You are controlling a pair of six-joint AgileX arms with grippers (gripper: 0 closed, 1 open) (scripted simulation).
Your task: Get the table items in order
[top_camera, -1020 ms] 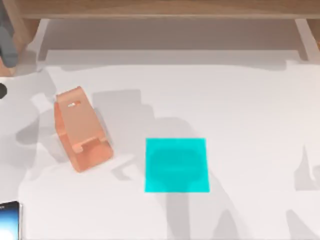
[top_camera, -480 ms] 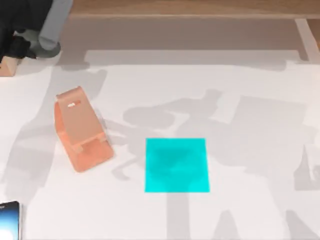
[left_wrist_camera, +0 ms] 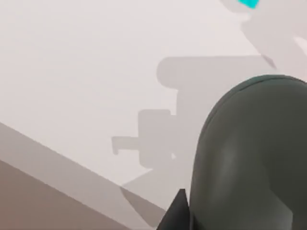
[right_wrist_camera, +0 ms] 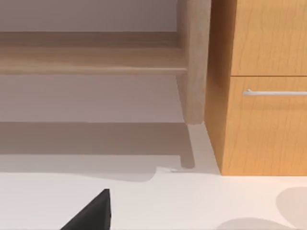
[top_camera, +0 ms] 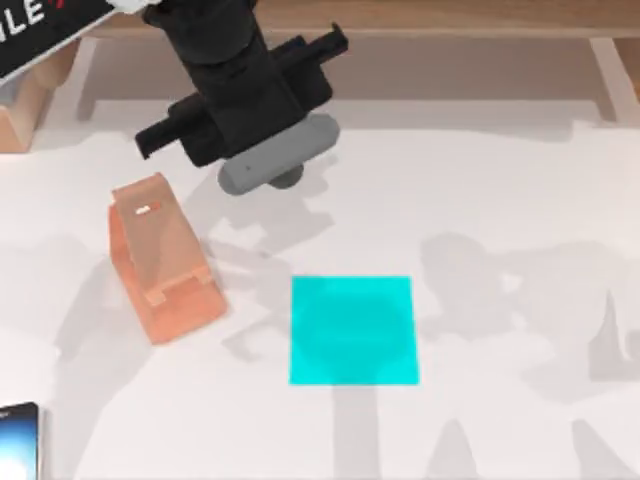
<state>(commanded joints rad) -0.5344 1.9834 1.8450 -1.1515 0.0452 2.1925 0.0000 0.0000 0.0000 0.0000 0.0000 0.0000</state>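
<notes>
A salmon-orange angled phone stand sits at the table's left, its ledge facing the near edge. The flat cyan square mat lies near the centre. The smartphone's glowing screen peeks in at the near-left corner.

Top cam looks straight down; left wrist cam close over table, sharing mat w/ top.

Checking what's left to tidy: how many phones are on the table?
1: the smartphone lies at the table's near-left corner, cut off by the top view's edge. Others may lie outside it.
</notes>
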